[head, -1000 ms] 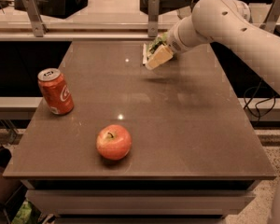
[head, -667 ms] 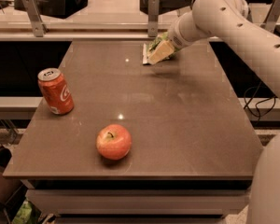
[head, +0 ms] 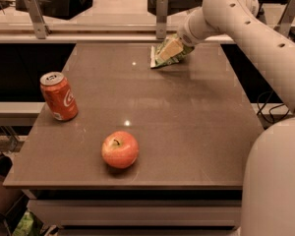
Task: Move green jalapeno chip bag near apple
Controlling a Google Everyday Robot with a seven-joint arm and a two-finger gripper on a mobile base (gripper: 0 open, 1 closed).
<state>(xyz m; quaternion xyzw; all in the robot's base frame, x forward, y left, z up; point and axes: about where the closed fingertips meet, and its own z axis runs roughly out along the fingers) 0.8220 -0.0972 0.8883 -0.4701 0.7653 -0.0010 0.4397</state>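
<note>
Your gripper (head: 179, 46) is closing on the wrinkled green foil chip bag (head: 168, 54) at the brown table's (head: 201, 132) far edge. The round red-orange apple (head: 120, 149) sits near the front edge, well apart, with the red soda can (head: 59, 96) to its left.

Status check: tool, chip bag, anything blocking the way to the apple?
Tool at green jalapeno chip bag, far side. Apple near front. Red soda can left, off path.

Gripper (head: 170, 49) over green jalapeno chip bag (head: 179, 58)
</note>
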